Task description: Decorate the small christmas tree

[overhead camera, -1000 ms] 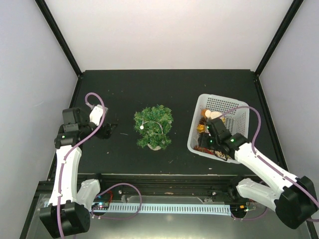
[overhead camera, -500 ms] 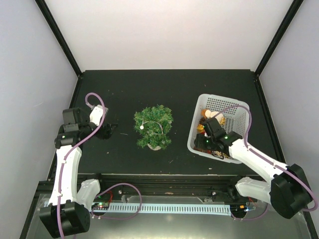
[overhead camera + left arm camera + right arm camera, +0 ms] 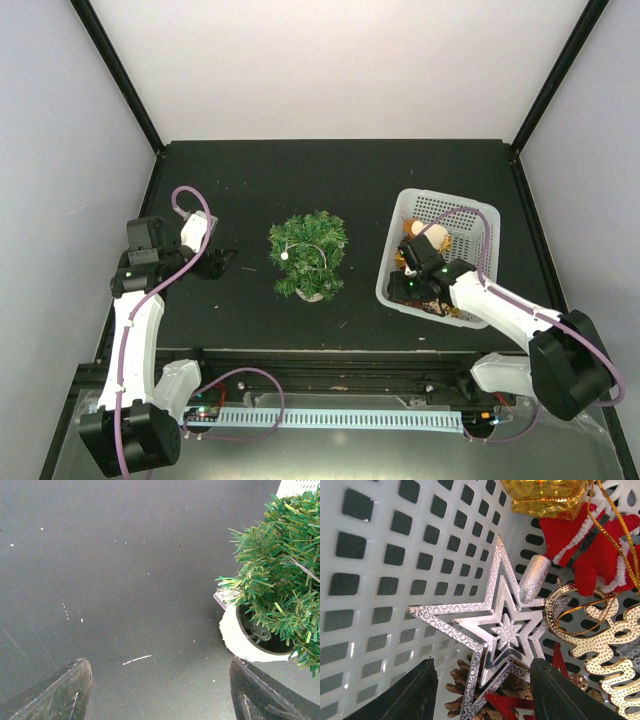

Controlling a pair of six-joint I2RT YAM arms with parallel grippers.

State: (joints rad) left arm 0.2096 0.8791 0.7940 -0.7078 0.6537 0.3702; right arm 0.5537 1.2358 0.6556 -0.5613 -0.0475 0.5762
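My right hand (image 3: 482, 667) hangs in the white basket (image 3: 380, 580), half open and gripping nothing, its fingers either side of the silver star (image 3: 505, 630). The star overlaps a pinecone (image 3: 462, 690) and touches a gold script ornament (image 3: 600, 645) to the hand's right. If I close carelessly I may snag those, or the thin star may slip flat. My left hand (image 3: 159, 665) waits wide open and empty, with the small christmas tree (image 3: 280, 580) just ahead to its right.

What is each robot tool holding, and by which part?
Nothing. The left tool hangs open beside the small christmas tree; the right tool is open around the lower part of a silver star in the basket.
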